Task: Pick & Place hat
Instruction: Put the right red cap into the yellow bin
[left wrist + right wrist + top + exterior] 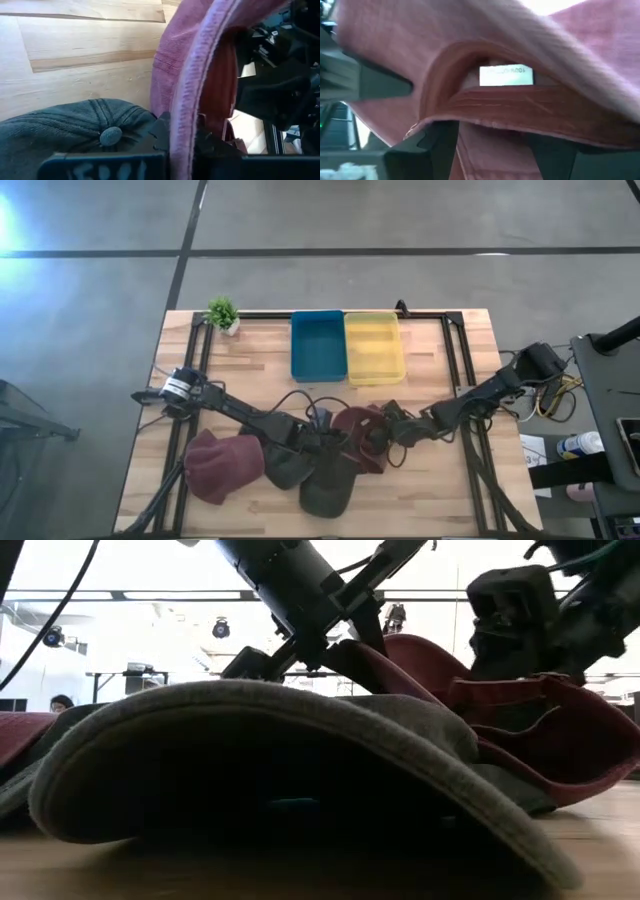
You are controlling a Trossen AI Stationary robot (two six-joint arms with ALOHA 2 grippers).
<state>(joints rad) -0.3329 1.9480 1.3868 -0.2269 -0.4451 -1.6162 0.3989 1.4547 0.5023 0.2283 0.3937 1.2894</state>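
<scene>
- dark grey cap (300,770) lies flat at the table's near edge, untouched
- red cap (358,432) sits mid-table, just behind it; left gripper (182,145) pinches its brim edge, likely for a handover
- right gripper (492,145) spread wide around the cap's inner band, not clamped
- red cap: faded corduroy, white label inside
- blue bin (317,345) and yellow bin (373,346) farther back, likely drop spots

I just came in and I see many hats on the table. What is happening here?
Two robot arms are handling a dark red fabric cap near the middle of the wooden table. The left gripper pinches its brim edge, and the right gripper sits around the other side, fingers spread wide. A dark grey cap and a maroon cap lie nearby. The blue bin and yellow bin hold no hat.
</scene>
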